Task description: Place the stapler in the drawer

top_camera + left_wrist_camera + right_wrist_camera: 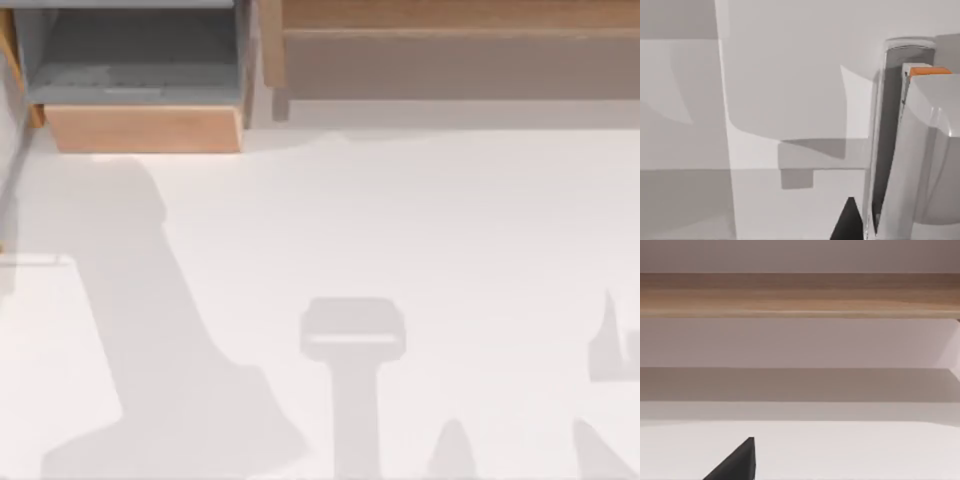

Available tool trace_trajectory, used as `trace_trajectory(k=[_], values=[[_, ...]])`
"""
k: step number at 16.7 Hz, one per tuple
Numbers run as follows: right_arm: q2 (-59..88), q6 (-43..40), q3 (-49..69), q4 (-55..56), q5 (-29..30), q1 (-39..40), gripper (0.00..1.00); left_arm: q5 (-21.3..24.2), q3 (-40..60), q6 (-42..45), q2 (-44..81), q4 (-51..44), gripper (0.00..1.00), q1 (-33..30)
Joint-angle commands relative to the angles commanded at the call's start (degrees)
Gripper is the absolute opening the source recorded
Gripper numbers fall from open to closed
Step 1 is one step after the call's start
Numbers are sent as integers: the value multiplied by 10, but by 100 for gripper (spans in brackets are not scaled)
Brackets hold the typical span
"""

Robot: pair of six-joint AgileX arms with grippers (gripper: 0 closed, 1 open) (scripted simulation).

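The stapler (912,150) lies very close to the left gripper (847,224), just beside it, a long pale body with a dark strip along it and a small orange part at its far end; if the left gripper is spread or is pinching the stapler, I cannot tell; the right gripper (737,462) is low over the counter (450,220) and faces the long wooden unit (800,295), and it looks idle; its state I also cannot tell

The drawer (145,128) stands open at the far left corner of the counter; its tan front panel comes toward the arms and the grey inside (140,60) lies behind this panel

What could go wrong, as I judge it: if the hold on the stapler is weak or off its middle, the stapler may turn or slip on the way; if the left gripper travels too low, the stapler may knock the front panel and push the drawer, or fall in front of it; a release too early would leave it on the counter; a path too far aside may touch the wooden side wall next to the long wooden unit

For room: the counter between the arms and the drawer is bare, with soft shadows on it, so the way is free; the narrow places are the top edge of the front panel and the drawer's side walls; it seems best to come from above and go down into the grey inside
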Motion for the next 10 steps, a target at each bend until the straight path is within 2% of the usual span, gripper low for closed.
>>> trace_trajectory(k=[4,10], values=[[0,0,0,0,0,0,100,0,0,0,0,0,98,0],[0,0,0,0,0,0,100,0,0,0,0,0,100,0]])
